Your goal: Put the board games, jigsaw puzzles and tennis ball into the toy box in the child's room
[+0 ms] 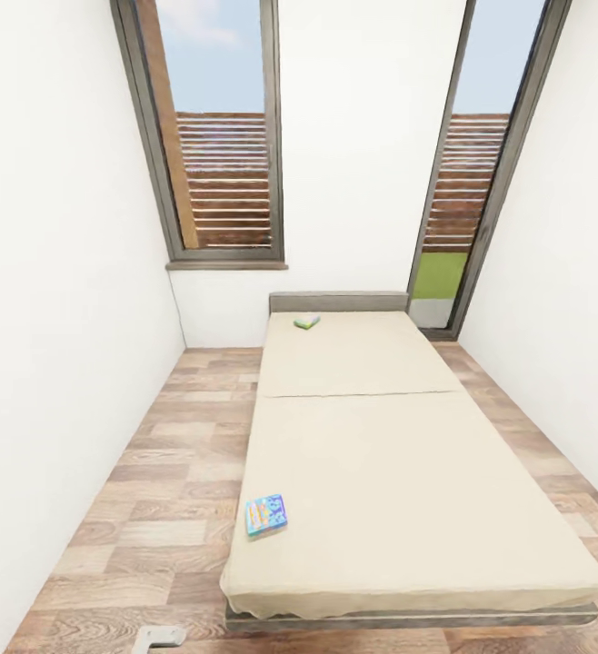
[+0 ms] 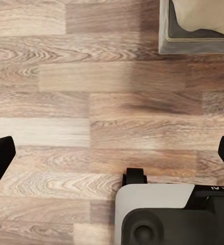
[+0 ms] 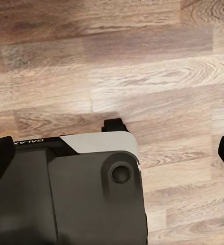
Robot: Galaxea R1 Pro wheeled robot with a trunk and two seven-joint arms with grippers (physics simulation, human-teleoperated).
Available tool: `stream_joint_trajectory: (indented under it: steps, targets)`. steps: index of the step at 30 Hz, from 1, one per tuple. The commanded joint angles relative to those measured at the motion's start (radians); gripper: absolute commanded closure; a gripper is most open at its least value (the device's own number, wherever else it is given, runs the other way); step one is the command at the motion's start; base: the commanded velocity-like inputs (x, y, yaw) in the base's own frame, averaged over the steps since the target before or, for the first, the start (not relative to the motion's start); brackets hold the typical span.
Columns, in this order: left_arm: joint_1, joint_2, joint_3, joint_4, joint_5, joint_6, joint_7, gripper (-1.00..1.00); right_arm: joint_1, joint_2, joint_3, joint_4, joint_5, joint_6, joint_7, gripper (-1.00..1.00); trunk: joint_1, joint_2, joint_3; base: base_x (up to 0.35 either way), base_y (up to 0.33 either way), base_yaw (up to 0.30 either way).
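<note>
A low bed [image 1: 381, 472] with a beige mattress and dark grey frame lies straight ahead in the head view. A blue board game [image 1: 265, 515] rests flat near the mattress's near left corner. A second, white-green board game [image 1: 307, 321] lies far off by the headboard. My left gripper [image 2: 112, 157] is open above the wooden floor, a corner of the bed [image 2: 193, 43] ahead of it. My right gripper [image 3: 112, 153] is open too, hanging over the floor with nothing between its fingers. The table, toy box, jigsaw puzzles and tennis ball are out of view.
White walls close in on both sides of the bed, with a strip of wooden floor [image 1: 163, 472] along its left. A window [image 1: 217, 136] and a glass door [image 1: 467, 182] are in the far wall. My grey base [image 2: 168, 214] sits below the grippers.
</note>
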Motion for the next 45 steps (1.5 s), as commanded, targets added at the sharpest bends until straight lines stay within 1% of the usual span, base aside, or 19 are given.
stream_joint_trajectory:
  steps: [1,9,16,29,38,42,45]
  targets:
    - [0.0,0.0,0.0,-0.002,0.0,0.006,0.002,-1.0,0.0,0.001,-0.002,-0.002,-0.004,0.005,-0.003,-1.0,0.0,-0.002,-0.002,0.013,-0.004,0.063]
    - [0.0,-0.001,0.0,-0.002,0.0,0.006,0.002,-1.0,0.0,0.001,-0.002,-0.002,-0.004,0.005,-0.003,-1.0,0.0,-0.002,-0.003,0.009,-0.002,0.025]
    - [0.0,-0.001,0.0,-0.002,0.0,-0.004,0.002,-1.0,0.0,0.001,-0.002,-0.002,-0.004,0.005,-0.003,-1.0,0.0,-0.002,-0.003,0.161,0.0,0.002]
    - [0.0,-0.001,0.0,-0.002,0.0,-0.009,0.002,-1.0,0.0,0.001,-0.002,-0.003,-0.004,0.004,-0.003,-1.0,0.0,-0.002,-0.003,0.029,0.001,0.0]
    - [0.0,-0.001,0.0,-0.002,0.0,-0.009,0.002,-1.0,0.0,0.001,-0.002,-0.002,-0.003,0.002,-0.003,-1.0,0.0,-0.002,-0.003,0.133,0.058,0.0]
    - [0.0,-0.001,0.0,-0.002,0.0,-0.009,0.002,-1.0,0.005,0.0,-0.002,-0.002,-0.002,-0.025,-0.002,-1.0,0.0,-0.002,-0.003,0.042,0.018,0.0]
    - [0.0,-0.001,0.0,-0.002,0.0,-0.009,0.002,-1.0,0.011,0.0,-0.001,-0.003,-0.002,-0.067,-0.001,-1.0,0.0,-0.002,-0.003,0.015,0.006,0.0]
